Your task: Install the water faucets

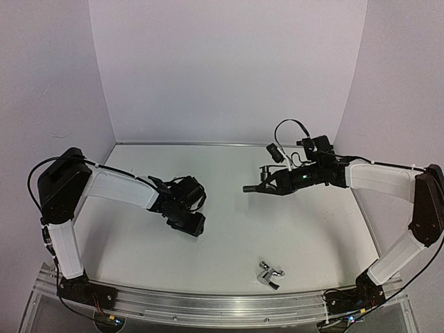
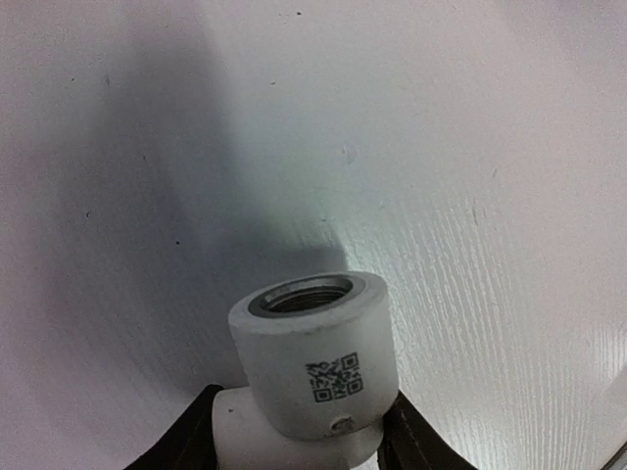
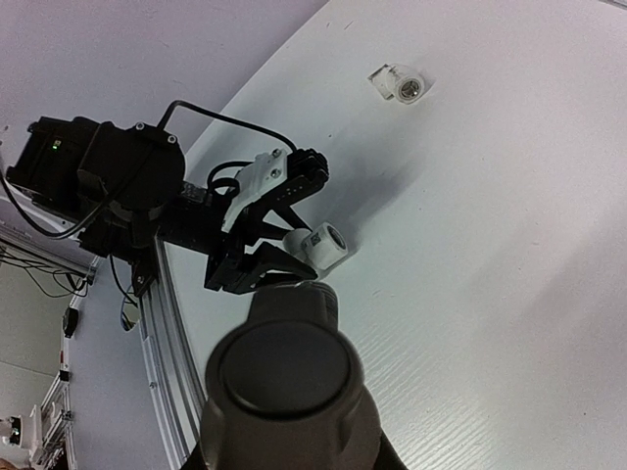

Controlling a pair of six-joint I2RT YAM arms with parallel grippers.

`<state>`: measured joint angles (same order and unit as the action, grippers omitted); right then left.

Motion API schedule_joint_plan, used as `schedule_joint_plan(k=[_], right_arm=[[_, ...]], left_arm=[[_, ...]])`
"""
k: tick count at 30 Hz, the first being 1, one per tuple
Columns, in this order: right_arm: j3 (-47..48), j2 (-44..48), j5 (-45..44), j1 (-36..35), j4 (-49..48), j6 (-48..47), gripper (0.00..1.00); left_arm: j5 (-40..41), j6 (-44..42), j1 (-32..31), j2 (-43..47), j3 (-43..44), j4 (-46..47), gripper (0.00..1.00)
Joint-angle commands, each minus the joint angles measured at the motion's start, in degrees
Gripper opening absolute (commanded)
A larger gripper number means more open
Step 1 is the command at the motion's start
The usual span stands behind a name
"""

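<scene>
The dark grey-black water faucet (image 3: 284, 377) fills the foreground of the right wrist view, and my right gripper (image 1: 267, 186) is shut on it, holding it above the table's middle right with its end pointing left. The chrome water faucet (image 1: 269, 275) lies loose on the table near the front edge. My left gripper (image 2: 304, 446) is shut on a white pipe fitting (image 2: 313, 362) with a threaded metal mouth and a printed code; the black fingers (image 2: 421, 446) press on both its sides. From the right wrist that fitting (image 3: 318, 245) points right, past the dark faucet, a short gap away.
A second white pipe fitting (image 3: 400, 83) lies alone on the white table, beyond the left arm (image 3: 137, 191). An aluminium rail (image 1: 222, 305) runs along the front edge. White walls (image 1: 229, 69) enclose the back and sides.
</scene>
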<state>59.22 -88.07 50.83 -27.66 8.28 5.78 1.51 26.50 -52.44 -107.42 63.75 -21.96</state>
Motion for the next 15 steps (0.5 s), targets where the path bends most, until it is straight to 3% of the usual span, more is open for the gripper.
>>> schedule_joint_plan(k=[1, 8, 12, 15], right_arm=[[0.93, 0.50, 1.50, -0.07, -1.57, -0.68, 0.00], [0.87, 0.91, 3.08, -0.03, -1.06, -1.11, 0.00], [1.24, 1.53, 6.64, -0.03, 1.24, -2.75, 0.00], [1.25, 2.05, 10.87, -0.09, 4.65, -6.11, 0.00]], left_arm=[[0.08, -1.20, 0.45, 0.76, 1.01, 0.87, 0.43], [-2.12, -5.93, 0.40, 4.29, 0.94, 0.35, 0.22], [-10.83, -12.56, 0.40, 10.75, -1.18, 1.32, 0.15], [-21.98, -17.23, 0.32, 16.02, -2.52, 0.87, 0.16]])
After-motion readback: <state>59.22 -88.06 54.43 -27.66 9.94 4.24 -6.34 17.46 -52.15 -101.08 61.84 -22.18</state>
